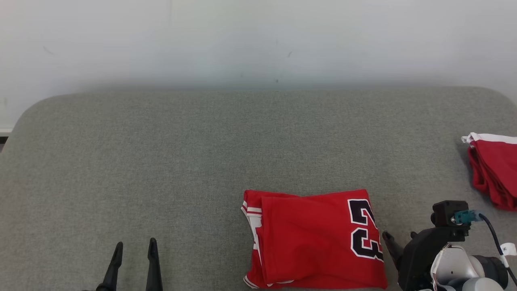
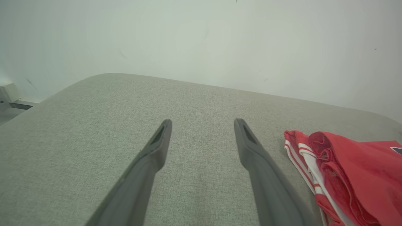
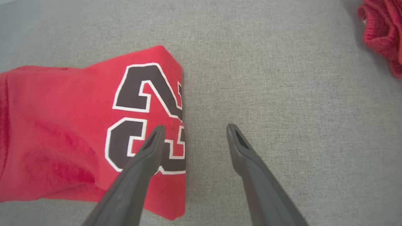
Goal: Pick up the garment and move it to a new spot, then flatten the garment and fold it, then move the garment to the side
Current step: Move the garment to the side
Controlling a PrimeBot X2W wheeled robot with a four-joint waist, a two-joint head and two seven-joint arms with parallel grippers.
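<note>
Already folded, the jersey point(image 1: 315, 238) lies just left of the spread right pincer point(image 3: 194, 131) — the left pincer point(image 1: 135, 246), also spread, sits well apart — so a one-sided drag could pull its layers open.

A grey fabric-covered table point(image 1: 161, 161) stands against a plain white wall point(image 1: 258, 40).
</note>
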